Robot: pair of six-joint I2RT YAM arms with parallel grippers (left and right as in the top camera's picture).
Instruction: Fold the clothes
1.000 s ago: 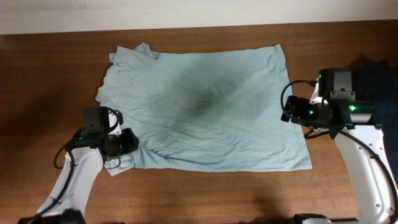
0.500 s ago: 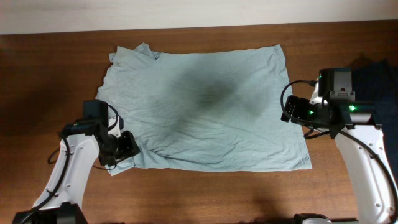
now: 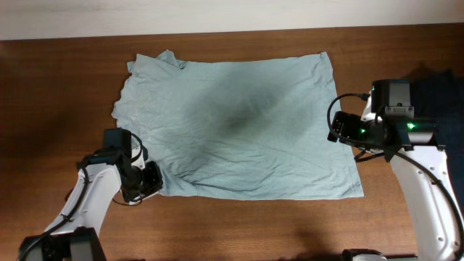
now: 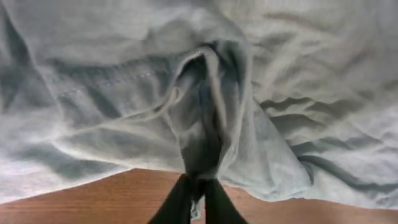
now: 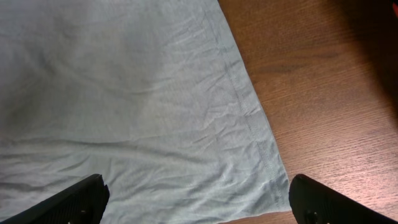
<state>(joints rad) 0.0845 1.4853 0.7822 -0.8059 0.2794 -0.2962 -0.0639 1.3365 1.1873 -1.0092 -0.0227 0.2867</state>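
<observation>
A pale blue-green T-shirt (image 3: 239, 127) lies spread flat on the wooden table. My left gripper (image 3: 145, 181) is at its front left corner, shut on a pinched fold of the shirt's sleeve (image 4: 205, 112), which bunches up over the fingers. My right gripper (image 3: 346, 130) is open and empty, hovering above the shirt's right edge (image 5: 245, 106); its two fingertips (image 5: 74, 199) stand wide apart over the middle of that edge.
A dark navy garment (image 3: 438, 90) lies at the table's right edge, behind my right arm. Bare wood (image 3: 58, 87) runs to the left of the shirt and along the front edge.
My left gripper has moved a little right and toward the front, and now mostly hides the shirt's front left corner from above. The right arm has not moved.
</observation>
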